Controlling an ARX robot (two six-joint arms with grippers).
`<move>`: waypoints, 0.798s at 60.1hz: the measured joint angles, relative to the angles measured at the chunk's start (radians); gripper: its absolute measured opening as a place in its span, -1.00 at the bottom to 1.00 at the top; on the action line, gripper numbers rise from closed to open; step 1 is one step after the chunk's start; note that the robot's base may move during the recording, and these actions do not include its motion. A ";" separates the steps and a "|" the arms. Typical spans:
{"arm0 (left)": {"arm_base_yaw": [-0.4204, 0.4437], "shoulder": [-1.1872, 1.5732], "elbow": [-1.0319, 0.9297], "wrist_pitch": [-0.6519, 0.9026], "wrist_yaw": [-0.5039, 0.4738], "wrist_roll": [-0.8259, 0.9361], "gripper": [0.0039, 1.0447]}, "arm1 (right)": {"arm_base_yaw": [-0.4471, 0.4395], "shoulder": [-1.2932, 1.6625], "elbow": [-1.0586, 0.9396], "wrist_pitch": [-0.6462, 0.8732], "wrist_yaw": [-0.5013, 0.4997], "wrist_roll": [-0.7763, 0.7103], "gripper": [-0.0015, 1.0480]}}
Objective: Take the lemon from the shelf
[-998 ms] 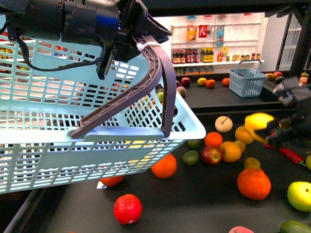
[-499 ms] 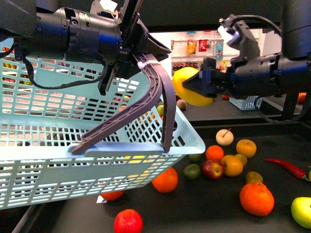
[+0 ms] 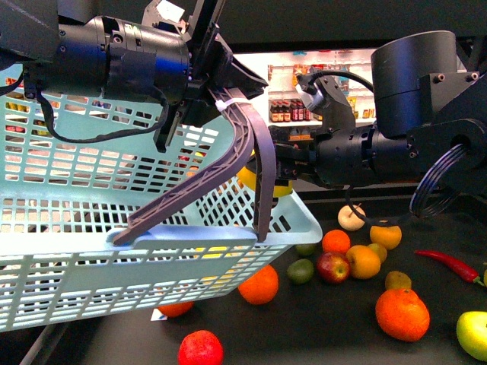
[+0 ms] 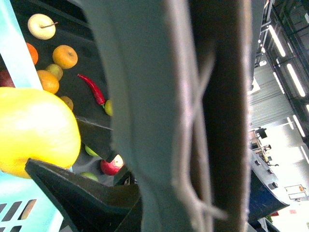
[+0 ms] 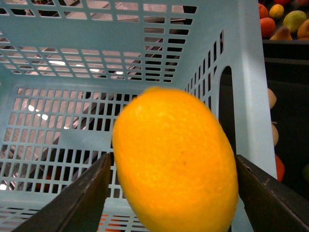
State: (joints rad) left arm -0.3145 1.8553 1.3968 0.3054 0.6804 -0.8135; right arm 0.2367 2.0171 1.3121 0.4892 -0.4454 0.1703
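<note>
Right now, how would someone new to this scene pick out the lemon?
Find the big pale blue basket on the left of the front view. At its right end the right gripper clamps the lemon. It is the only fruit in the air; the rest lie on the black shelf.

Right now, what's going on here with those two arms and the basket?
The left pincer holds a pale blue basket up by its grey handle. The right pincer is clamped on the lemon and holds it over the open basket, not yet released. Other fruit lies scattered on the black shelf below.
</note>
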 joint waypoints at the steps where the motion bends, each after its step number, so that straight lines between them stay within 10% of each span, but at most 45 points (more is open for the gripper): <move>1: 0.000 0.000 0.000 0.000 0.000 0.000 -0.90 | 0.000 0.000 0.000 0.001 0.000 0.001 0.63; 7: 0.000 0.000 0.000 0.000 0.001 0.000 -0.90 | -0.006 -0.005 -0.002 0.007 0.006 0.013 0.88; 48: -0.003 0.002 0.000 -0.001 0.000 -0.009 -0.90 | -0.193 -0.721 -0.493 -0.257 0.246 -0.040 0.86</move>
State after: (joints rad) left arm -0.3180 1.8572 1.3968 0.3042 0.6807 -0.8227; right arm 0.0437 1.2961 0.8188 0.2321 -0.1993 0.1299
